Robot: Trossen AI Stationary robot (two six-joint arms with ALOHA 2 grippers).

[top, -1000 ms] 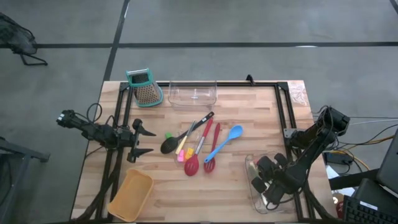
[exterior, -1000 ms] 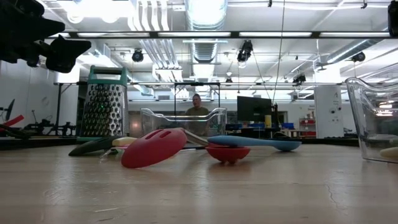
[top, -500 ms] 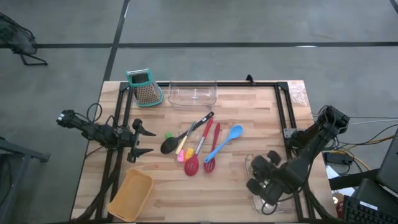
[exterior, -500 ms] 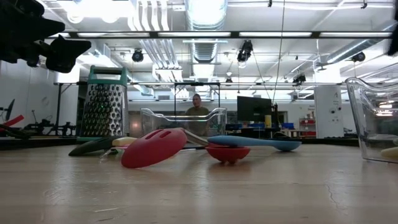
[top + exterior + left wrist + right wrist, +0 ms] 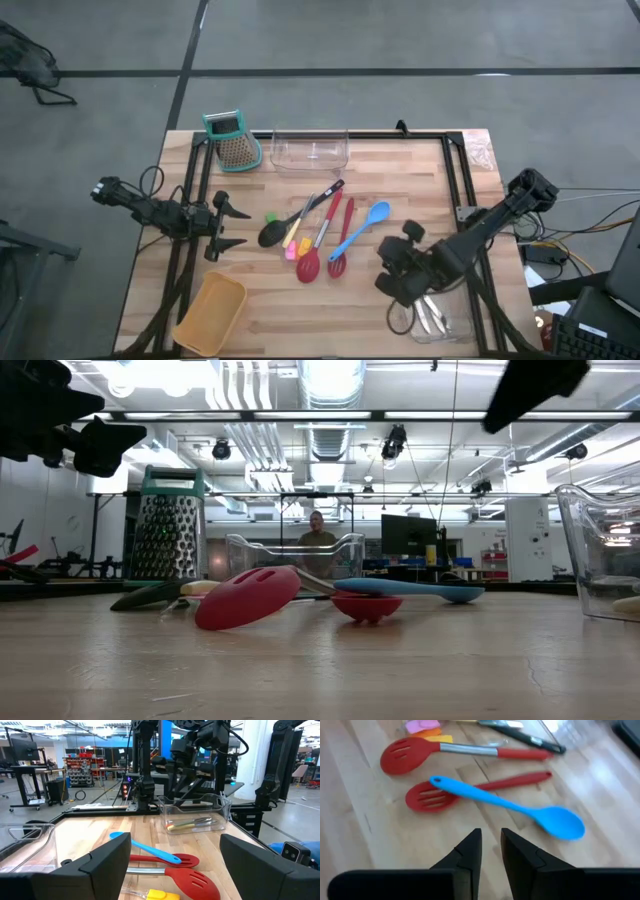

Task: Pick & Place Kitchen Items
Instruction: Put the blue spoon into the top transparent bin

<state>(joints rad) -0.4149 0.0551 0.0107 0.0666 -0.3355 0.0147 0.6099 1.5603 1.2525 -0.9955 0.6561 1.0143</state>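
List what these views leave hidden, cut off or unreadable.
- High view: clear bin contents, partly covered by the right arm.
- Low view: right claw, cut off by the top edge.
- Low view: black ladle, behind the red spatula.
- Left wrist view: yellow tool, cut by the bottom edge.

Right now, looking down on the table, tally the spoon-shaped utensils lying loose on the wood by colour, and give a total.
red slotted spoons: 2
blue spoon: 1
black ladle: 1
Total: 4
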